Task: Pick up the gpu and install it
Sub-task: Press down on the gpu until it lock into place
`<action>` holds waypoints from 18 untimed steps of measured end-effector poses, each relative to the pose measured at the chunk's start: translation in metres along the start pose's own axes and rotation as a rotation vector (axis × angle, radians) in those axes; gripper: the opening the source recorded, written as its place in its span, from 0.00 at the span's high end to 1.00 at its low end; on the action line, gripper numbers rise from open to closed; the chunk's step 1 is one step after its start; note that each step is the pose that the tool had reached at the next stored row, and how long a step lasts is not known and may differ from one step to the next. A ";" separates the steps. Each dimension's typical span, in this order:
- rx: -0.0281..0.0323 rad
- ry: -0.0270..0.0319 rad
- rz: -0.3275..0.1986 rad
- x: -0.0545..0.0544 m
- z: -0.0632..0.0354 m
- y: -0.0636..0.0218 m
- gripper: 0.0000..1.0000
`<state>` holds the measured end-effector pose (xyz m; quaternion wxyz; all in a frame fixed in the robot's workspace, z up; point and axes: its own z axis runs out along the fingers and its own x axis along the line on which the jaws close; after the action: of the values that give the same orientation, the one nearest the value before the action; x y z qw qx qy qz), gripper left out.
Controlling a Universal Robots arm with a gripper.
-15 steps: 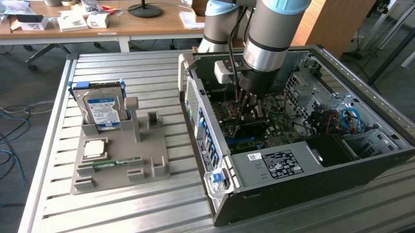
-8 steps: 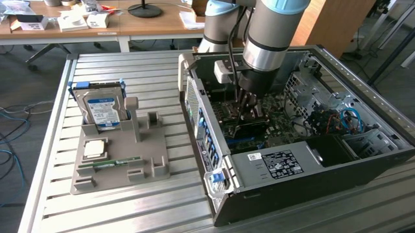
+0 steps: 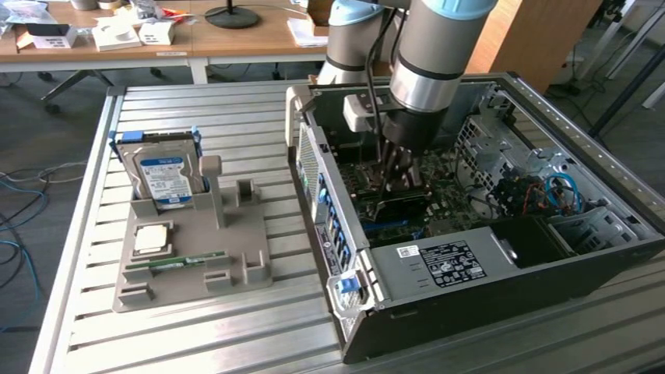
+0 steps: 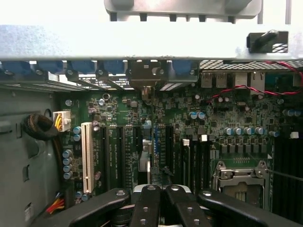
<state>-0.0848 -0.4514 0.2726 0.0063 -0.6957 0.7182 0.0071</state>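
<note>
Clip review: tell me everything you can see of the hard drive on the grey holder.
The hard drive is a boxy unit with a silvery metal-looking body and a blue-and-white label on the face turned to the camera. Blue plastic-looking rails run along its top and sides. It stands upright on edge, leaning slightly, slotted into the far end of the grey holder, which lies on the slatted metal table to the exterior view's left of the open computer case. Only the holder touches it.

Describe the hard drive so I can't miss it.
On the slatted metal table, a grey tray lies to the exterior view's left of the computer case. The hard drive stands upright at its far end, the only boxy part with a blue-white label; the square chip lies flat and the green memory stick stands on its long edge.
</note>
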 end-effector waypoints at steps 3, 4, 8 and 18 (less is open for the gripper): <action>0.0001 -0.0001 0.000 0.000 -0.0010 -0.0003 0.89; 0.0000 -0.0001 0.000 0.001 -0.0011 -0.0004 0.89; -0.0002 -0.0001 0.000 0.003 -0.0013 -0.0005 0.89; 0.0001 -0.0005 0.000 0.007 -0.0003 -0.0008 0.89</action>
<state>-0.0842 -0.4582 0.2728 0.0065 -0.6957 0.7182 0.0073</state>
